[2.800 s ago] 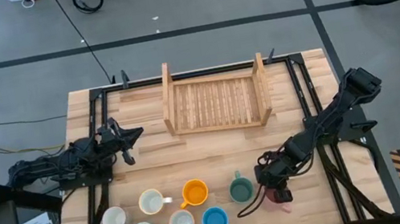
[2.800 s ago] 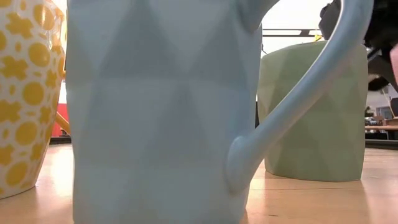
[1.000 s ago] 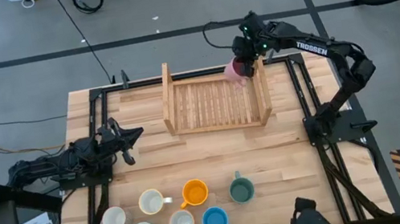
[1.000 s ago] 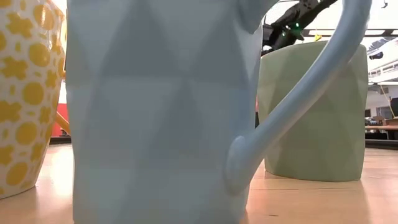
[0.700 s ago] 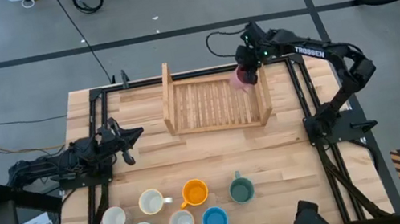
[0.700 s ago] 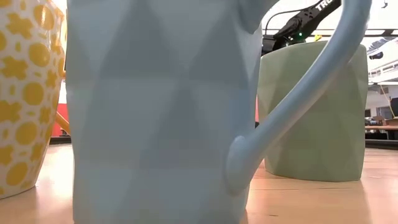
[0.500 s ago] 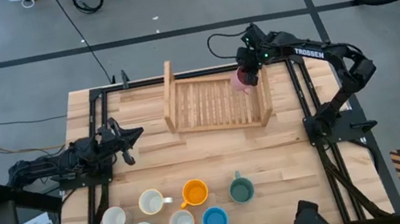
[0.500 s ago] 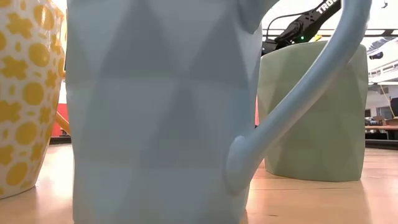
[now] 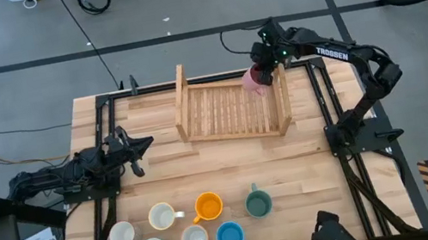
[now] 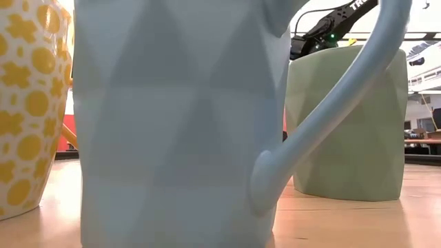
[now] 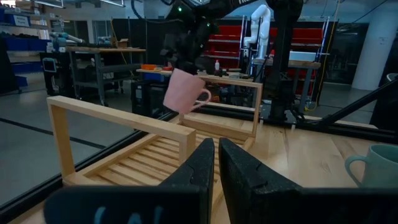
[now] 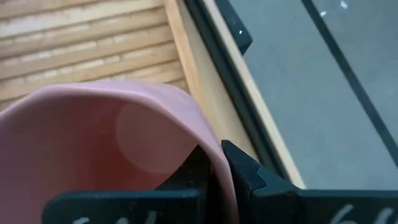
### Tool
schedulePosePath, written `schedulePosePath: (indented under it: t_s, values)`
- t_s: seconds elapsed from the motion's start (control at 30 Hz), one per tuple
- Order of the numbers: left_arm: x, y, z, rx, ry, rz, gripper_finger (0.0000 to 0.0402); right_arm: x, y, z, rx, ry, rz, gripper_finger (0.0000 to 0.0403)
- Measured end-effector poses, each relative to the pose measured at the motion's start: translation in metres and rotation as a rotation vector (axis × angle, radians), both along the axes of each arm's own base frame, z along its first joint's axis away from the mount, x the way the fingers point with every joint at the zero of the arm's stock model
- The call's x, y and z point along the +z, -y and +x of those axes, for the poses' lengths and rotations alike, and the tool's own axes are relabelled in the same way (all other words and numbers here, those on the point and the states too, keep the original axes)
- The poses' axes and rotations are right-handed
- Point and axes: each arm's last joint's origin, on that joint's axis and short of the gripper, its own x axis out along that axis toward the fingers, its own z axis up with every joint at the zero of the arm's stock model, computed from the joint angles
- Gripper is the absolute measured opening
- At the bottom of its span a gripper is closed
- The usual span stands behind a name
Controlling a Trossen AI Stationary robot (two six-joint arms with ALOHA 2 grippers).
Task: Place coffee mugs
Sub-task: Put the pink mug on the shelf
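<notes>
Premises: industrial workshop or robotics lab. Evidence: taped concrete floor [image 9: 204,8], metal workbenches [image 11: 93,62], red shelving [image 11: 323,43], white robot arm [image 11: 260,25] at 12 o'clock.

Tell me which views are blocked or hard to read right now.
Low view: the pale blue mug sits right at the lens and fills most of the frame. Right wrist view: the pink mug held in the right gripper covers much of it. Left wrist view: dim, with bright ceiling lights. High view: evenly lit, unobstructed.
</notes>
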Motion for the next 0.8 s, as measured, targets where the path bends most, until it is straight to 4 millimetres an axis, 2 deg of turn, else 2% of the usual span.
schedulePosePath:
  t_s: [0.2, 0.33, 0.57, 0.8]
  values:
    - [0.000, 0.000, 0.000, 0.000, 0.000, 0.000, 0.0029, 0.021, 0.002, 0.004, 0.047, -0.016, -0.034, 0.0030]
    - [0.000, 0.000, 0.000, 0.000, 0.000, 0.000, 0.0029, 0.028, 0.015, 0.018, 0.052, -0.071, -0.006, 0.0030]
    - [0.000, 0.000, 0.000, 0.000, 0.000, -0.001, 0.0029, 0.013, 0.045, 0.046, 0.084, -0.358, 0.149, 0.0030]
    - [0.000, 0.000, 0.000, 0.000, 0.001, -0.001, 0.0029, -0.012, 0.061, 0.059, 0.089, -0.474, 0.254, 0.0030]
